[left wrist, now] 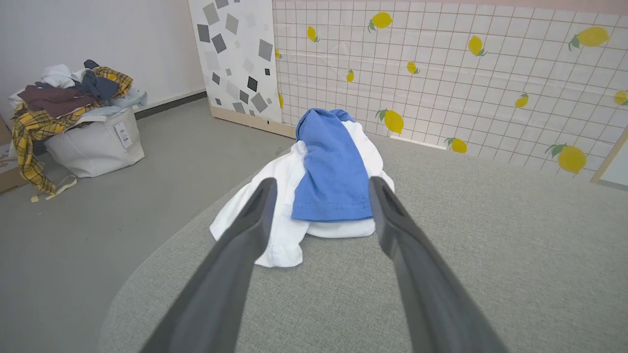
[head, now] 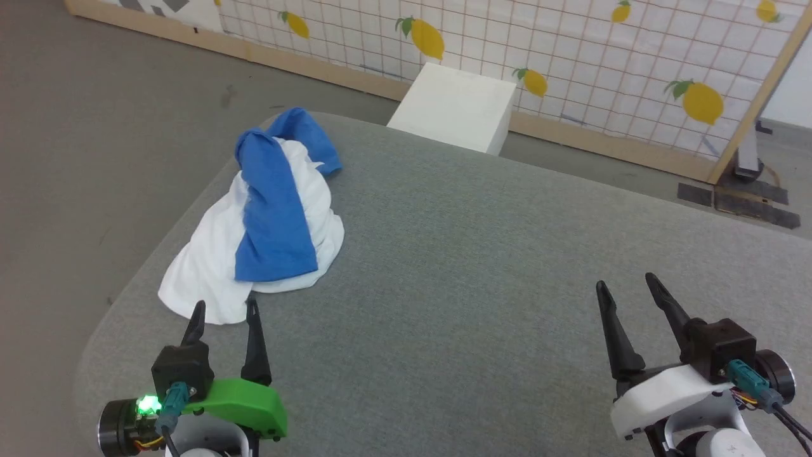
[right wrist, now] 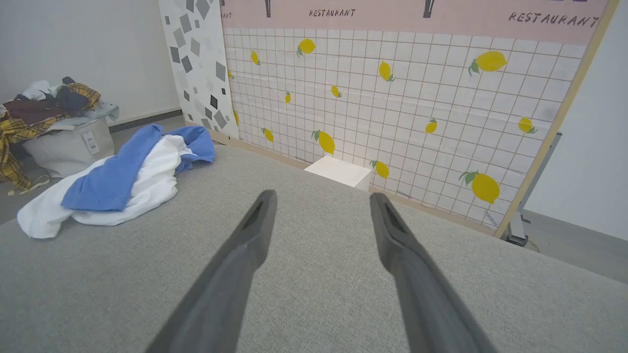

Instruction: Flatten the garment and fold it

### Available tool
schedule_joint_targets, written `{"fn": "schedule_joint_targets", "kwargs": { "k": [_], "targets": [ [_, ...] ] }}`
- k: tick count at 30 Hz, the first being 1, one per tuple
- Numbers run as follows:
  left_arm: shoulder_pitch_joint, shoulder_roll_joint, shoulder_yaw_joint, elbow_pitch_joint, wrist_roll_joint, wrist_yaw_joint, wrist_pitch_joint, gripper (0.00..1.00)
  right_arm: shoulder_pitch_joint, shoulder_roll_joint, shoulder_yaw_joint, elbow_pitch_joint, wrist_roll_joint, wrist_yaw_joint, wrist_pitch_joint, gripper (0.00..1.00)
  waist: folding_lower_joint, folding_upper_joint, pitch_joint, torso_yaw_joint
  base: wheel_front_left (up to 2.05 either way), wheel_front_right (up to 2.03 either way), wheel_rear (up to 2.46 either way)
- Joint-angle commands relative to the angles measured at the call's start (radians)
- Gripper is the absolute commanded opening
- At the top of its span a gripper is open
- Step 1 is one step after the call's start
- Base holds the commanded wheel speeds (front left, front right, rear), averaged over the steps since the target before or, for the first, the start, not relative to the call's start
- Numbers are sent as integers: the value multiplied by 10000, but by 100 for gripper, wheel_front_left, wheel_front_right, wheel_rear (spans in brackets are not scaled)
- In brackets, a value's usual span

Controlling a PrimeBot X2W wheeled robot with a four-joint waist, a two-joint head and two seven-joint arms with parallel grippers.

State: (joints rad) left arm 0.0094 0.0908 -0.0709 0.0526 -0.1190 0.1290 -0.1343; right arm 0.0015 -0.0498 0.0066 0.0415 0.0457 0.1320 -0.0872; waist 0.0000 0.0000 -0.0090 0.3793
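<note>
You see the shirt (head: 273,216) bunched in a heap at 10 o'clock on the grey padded table (head: 482,254), with a blue sleeve draped over its white body. Your left gripper (head: 226,303) is held well above the table, short of the shirt's near hem, fingers spread wide and empty. Your right gripper (head: 625,281), at 4 o'clock and well apart, is equally wide and empty.

A staged lab: lemon-print backdrop (right wrist: 392,122), laundry bag (left wrist: 98,147).

A grey fabric-covered table (head: 482,266) fills the lower part of the head view, with grey floor (head: 95,127) at the left. Along the top runs a lemon-printed grid panel (head: 571,57) in a wooden frame, with a white box (head: 453,108) at its foot. In the upper left of the left wrist view, a white bag (left wrist: 93,147) heaped with clothes stands by a white wall (left wrist: 122,39).
</note>
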Motion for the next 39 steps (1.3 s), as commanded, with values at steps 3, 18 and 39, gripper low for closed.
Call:
{"fn": "schedule_joint_targets", "kwargs": {
  "k": [3, 18, 39],
  "targets": [
    [-34, 69, -68, 50, -230, 150, -142, 100, -89, -3, 12, 42, 96, -8, -119, 100, 0, 0, -32, 247, -2, -2, -2],
    [-66, 219, -241, 181, -567, 446, -451, 100, -137, -4, 60, 96, 174, -9, -297, 100, 0, 0, 19, 994, 0, 0, 0],
    [-556, 414, -525, 399, -1170, 784, -669, 100, -377, -4, 114, 8, 211, -11, -418, 100, 0, 0, 553, 1462, 0, 0, 0]
  ]
}}
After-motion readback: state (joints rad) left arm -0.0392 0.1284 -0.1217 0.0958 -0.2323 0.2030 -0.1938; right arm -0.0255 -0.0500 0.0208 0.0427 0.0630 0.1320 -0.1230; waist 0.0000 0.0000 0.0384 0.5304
